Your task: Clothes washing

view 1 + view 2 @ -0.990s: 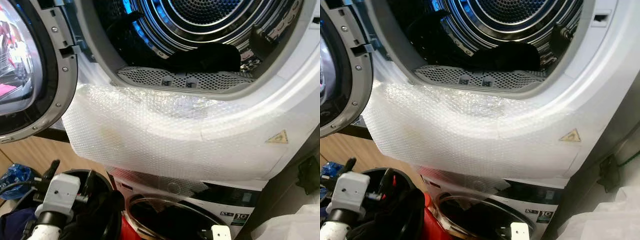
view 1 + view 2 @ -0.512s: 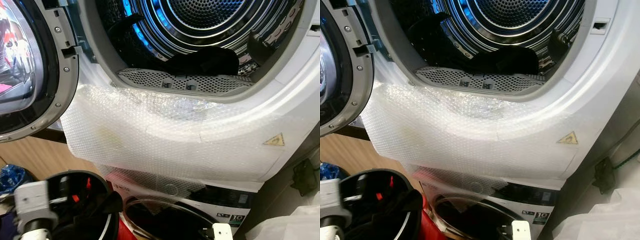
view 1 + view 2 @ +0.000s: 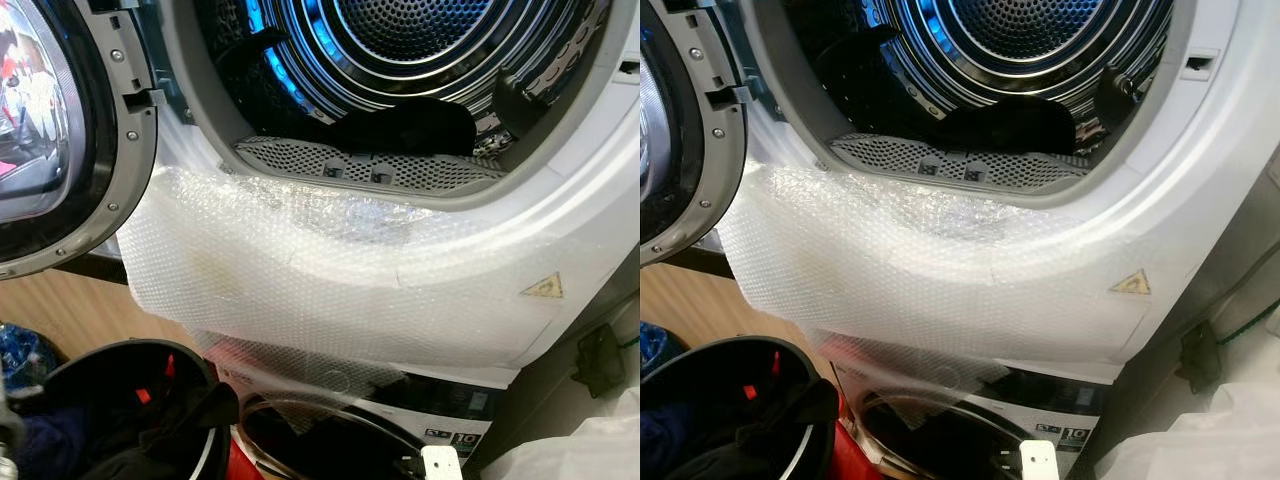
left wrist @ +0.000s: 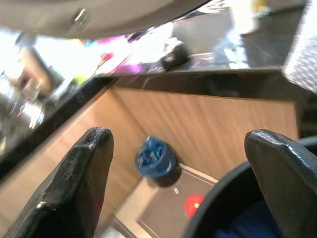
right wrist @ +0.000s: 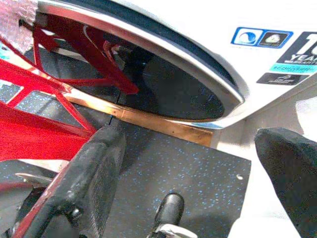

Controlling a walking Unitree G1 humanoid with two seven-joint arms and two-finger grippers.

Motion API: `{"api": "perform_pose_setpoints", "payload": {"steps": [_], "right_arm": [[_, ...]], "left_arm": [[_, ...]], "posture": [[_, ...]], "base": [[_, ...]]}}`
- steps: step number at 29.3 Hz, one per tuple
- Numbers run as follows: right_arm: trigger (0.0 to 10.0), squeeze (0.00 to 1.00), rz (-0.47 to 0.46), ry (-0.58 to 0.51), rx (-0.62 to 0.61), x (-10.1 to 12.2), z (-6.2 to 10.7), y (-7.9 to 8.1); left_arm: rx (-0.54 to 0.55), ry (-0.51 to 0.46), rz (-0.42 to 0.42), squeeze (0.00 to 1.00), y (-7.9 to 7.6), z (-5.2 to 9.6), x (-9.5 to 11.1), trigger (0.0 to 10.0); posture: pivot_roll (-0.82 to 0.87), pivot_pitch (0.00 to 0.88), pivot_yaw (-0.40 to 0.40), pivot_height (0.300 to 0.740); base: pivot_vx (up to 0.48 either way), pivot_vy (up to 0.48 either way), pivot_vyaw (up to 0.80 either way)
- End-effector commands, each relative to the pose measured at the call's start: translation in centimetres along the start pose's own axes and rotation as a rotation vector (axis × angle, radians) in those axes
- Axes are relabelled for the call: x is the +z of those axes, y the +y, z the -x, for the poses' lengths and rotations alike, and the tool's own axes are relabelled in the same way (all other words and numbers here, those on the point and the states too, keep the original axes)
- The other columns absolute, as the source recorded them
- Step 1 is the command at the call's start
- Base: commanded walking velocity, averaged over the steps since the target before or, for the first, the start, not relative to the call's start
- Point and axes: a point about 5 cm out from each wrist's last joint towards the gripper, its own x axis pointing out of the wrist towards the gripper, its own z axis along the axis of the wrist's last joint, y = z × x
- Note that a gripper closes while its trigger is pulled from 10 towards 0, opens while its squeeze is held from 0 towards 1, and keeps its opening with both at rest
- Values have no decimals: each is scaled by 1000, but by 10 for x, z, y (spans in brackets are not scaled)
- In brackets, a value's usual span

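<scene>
Inside the open steel drum (image 3: 420,40) of the upper white front-loading machine (image 3: 590,200), a dark garment (image 3: 405,125) lies on the drum floor just behind the perforated grey lint-filter strip (image 3: 370,165) at the mouth. That machine's round glass door (image 3: 50,140) stands swung open to the left. A sheet of clear bubble wrap (image 3: 300,270) is draped over the white front panel below the opening and hangs down over the top edge of the lower white front-loading washer (image 3: 450,405), whose dark round door (image 5: 163,84) is shut. A small yellow triangular warning sticker (image 3: 543,288) sits on the upper panel toward the right. At lower left a round black laundry basket (image 3: 110,360) holds dark clothes (image 3: 170,440), with what may be a blue item among them; the blur makes that uncertain. A red plastic frame (image 5: 44,99) stands beside the basket, in front of the lower washer's door. The left tool (image 4: 183,168) hangs low with its two black fingers (image 4: 84,168) spread wide and nothing between them, above the basket rim, with a crumpled blue bag (image 4: 154,157) on the floor by a wooden panel (image 4: 198,129). The right tool (image 5: 198,168) is likewise spread and empty, low over the dark speckled floor (image 5: 188,168) before the lower washer.
</scene>
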Motion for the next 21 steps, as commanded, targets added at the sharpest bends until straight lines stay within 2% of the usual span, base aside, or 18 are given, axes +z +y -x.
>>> {"api": "perform_pose_setpoints", "payload": {"steps": [1, 2, 5, 6, 12, 14, 15, 19, 21], "right_arm": [[10000, 0, 11, 7, 11, 1, -1, 2], [10000, 0, 13, 7, 10, 1, -1, 1], [10000, 0, 12, 0, 9, 5, -1, 0], [10000, 0, 17, 0, 11, 5, -1, 1], [10000, 0, 28, 1, 18, 5, -1, -1], [10000, 0, 30, 4, 17, 3, -1, -1], [10000, 0, 32, 8, 15, 2, 0, -2], [10000, 0, 29, 11, 11, 0, 0, -4], [10000, 0, 32, 20, 11, -4, 1, -5]], "left_arm": [[-73, 13, -51, 1000, -6, 0, -5, 10000], [-161, 18, -58, 1000, -9, -1, -7, 10000], [-319, -44, -65, 1000, -21, -4, 0, 10000], [-376, -60, -40, 1000, -27, -5, 4, 10000], [-551, -134, 27, 1000, -40, 1, 21, 10000], [-528, -128, 82, 1000, -37, 0, 20, 10000], [-495, -122, 142, 1000, -34, -1, 19, 10000], [-437, -113, 277, 1000, -35, 1, 16, 10000], [-372, -80, 367, 1000, -35, 1, 13, 10000]], "posture": [[332, 0, -12, 740], [328, 0, -17, 740], [329, 0, -25, 740], [325, 0, -25, 740], [321, 0, -26, 740], [316, 0, -21, 740], [314, 0, -21, 740], [317, 0, -29, 740], [315, 0, -31, 740]], "base": [[0, 0, 0], [0, 0, 0], [0, 0, 0], [0, 0, 0], [0, 0, 0], [0, 0, 0], [0, 0, 0], [0, 0, 0], [0, 0, 0]]}}
